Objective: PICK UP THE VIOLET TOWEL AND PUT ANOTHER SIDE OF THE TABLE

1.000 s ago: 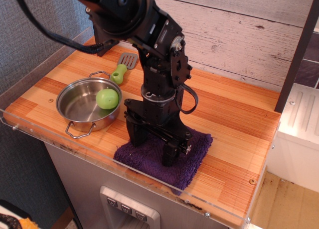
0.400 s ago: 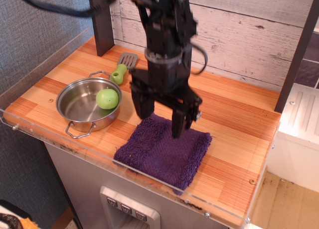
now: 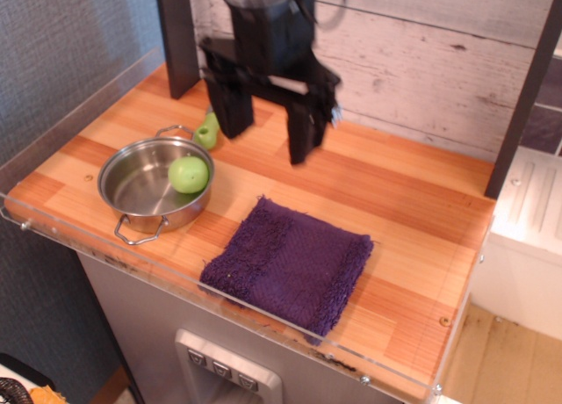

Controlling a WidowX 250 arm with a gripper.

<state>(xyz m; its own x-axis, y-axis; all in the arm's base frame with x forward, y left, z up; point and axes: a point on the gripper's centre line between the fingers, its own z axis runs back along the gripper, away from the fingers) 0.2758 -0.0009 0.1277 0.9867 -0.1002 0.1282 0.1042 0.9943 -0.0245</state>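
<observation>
The violet towel point(image 3: 288, 265) lies flat and folded near the front edge of the wooden table point(image 3: 413, 211), just right of the steel pan. My gripper point(image 3: 266, 142) is black, open and empty. It hangs well above the table, behind and above the towel, with its two fingers point(image 3: 301, 132) pointing down. Nothing is held between them.
A steel pan point(image 3: 151, 190) with a green apple point(image 3: 190, 174) in it stands at the front left. A green spatula handle point(image 3: 208, 130) shows behind the pan, partly hidden by my gripper. A clear acrylic guard point(image 3: 263, 312) runs along the front edge. A dark post point(image 3: 178, 35) stands at the back left.
My gripper was down on the towel one second ago. It has risen off the towel and moved back toward the wall, open. The towel stays flat on the table.
</observation>
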